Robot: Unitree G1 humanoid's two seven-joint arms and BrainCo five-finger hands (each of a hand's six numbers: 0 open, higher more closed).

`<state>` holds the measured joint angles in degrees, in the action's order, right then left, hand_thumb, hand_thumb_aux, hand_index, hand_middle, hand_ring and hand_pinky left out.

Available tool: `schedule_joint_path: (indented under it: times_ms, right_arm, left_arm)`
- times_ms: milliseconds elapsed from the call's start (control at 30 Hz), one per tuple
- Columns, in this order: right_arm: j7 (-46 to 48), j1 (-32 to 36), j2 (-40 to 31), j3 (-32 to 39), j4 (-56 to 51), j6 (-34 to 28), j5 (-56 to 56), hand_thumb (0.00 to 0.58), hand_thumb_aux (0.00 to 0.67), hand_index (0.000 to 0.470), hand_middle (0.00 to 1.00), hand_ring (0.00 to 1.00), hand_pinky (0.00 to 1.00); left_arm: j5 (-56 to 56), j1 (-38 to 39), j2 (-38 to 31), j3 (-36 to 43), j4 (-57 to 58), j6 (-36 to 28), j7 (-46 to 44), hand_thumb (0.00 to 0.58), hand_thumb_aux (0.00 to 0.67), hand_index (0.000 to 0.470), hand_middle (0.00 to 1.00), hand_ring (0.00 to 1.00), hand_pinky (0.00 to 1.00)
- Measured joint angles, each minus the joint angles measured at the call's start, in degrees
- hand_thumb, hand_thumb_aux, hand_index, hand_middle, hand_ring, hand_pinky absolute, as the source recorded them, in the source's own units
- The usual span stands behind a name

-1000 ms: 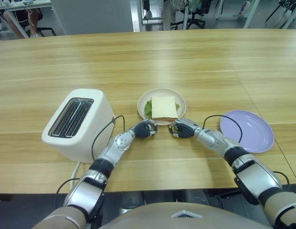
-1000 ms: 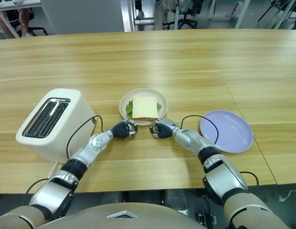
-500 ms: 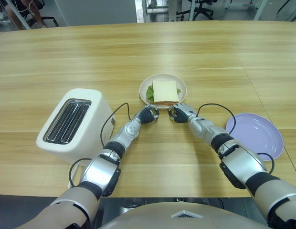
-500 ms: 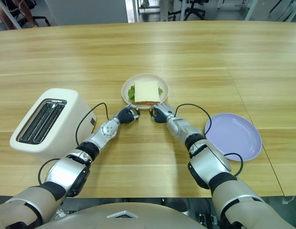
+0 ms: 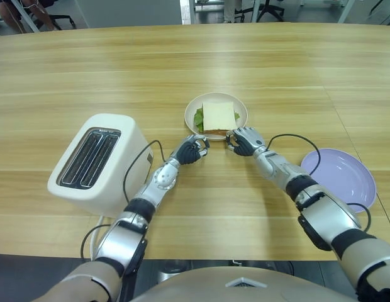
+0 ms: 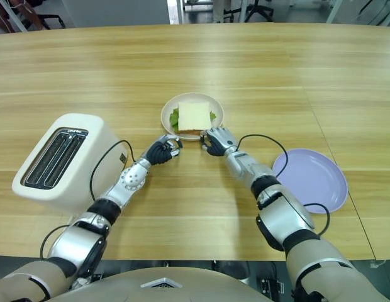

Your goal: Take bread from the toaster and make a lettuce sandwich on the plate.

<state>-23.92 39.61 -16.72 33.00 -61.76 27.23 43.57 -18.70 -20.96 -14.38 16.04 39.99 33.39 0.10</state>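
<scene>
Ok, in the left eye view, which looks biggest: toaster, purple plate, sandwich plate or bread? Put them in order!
1. Toaster
2. Purple plate
3. Sandwich plate: looks slightly smaller, but it's farther away, so unsure
4. Bread

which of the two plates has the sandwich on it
The cream plate in the middle, right of the toaster, holds the sandwich; the purple plate further right is bare.

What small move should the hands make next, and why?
Probably draw both hands back from the plate. The sandwich already lies on it with lettuce peeking out, the toaster slots look empty, and the left hand and right hand sit curled at its near rim, holding nothing.
</scene>
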Motion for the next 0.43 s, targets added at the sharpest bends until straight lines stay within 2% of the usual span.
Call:
schedule_joint_path:
  times_ms: [33, 200, 233, 267, 300, 333, 367, 400, 433]
  right_arm:
    - [0.8, -2.1, -1.7, -0.2, 4.3, 0.8, -0.3, 0.580, 0.670, 0.460, 1.00, 1.00, 1.00]
    - [7.3, -12.7, -9.2, -3.8, 27.3, 3.8, -3.6, 0.580, 0.670, 0.460, 0.99, 0.99, 0.99]
    - [8.2, -14.4, -10.0, -4.7, 31.0, 3.9, -4.4, 0.580, 0.670, 0.460, 0.75, 0.75, 0.75]
    - [8.9, -16.3, -10.7, -5.9, 35.0, 4.0, -5.1, 0.580, 0.670, 0.460, 0.75, 0.75, 0.75]
    - [9.1, -19.1, -11.3, -7.7, 40.3, 4.5, -6.4, 0.538, 0.489, 0.336, 0.02, 0.02, 0.02]
    - [9.1, -20.4, -11.4, -8.8, 42.8, 4.9, -7.4, 0.212, 0.137, 0.094, 0.00, 0.00, 0.00]
    - [9.1, -22.1, -11.3, -10.3, 45.6, 5.2, -8.7, 0.212, 0.137, 0.094, 0.00, 0.00, 0.00]
    - [9.1, -24.1, -10.8, -12.3, 48.9, 5.9, -11.0, 0.000, 0.000, 0.000, 0.00, 0.00, 0.00]
    - [9.1, -25.3, -10.0, -13.5, 51.1, 6.5, -13.0, 0.000, 0.000, 0.000, 0.00, 0.00, 0.00]
  left_arm:
    - [1.4, 2.9, -1.0, -0.4, -5.7, -0.2, -1.9, 0.580, 0.665, 0.456, 1.00, 1.00, 1.00]
    - [9.4, 14.6, -5.1, -1.3, -30.2, -0.3, -10.2, 0.561, 0.549, 0.377, 1.00, 1.00, 1.00]
    - [11.1, 16.0, -5.3, -1.5, -33.7, -0.4, -11.3, 0.553, 0.525, 0.361, 1.00, 1.00, 1.00]
    - [13.0, 17.0, -5.5, -1.9, -37.3, -0.6, -12.1, 0.553, 0.525, 0.361, 1.00, 1.00, 1.00]
    - [15.6, 18.5, -5.4, -3.0, -42.2, -0.7, -12.5, 0.505, 0.428, 0.294, 1.00, 1.00, 1.00]
    - [17.2, 19.1, -5.3, -4.1, -44.8, -0.6, -12.5, 0.478, 0.389, 0.267, 0.81, 0.81, 0.81]
    - [18.7, 19.3, -4.9, -5.2, -47.0, -0.7, -12.4, 0.478, 0.389, 0.267, 0.81, 0.81, 0.81]
    - [20.4, 19.4, -4.2, -6.7, -49.5, -0.8, -12.0, 0.000, 0.000, 0.000, 0.00, 0.00, 0.00]
    - [21.5, 19.5, -3.6, -7.9, -51.2, -0.8, -11.7, 0.000, 0.000, 0.000, 0.00, 0.00, 0.00]
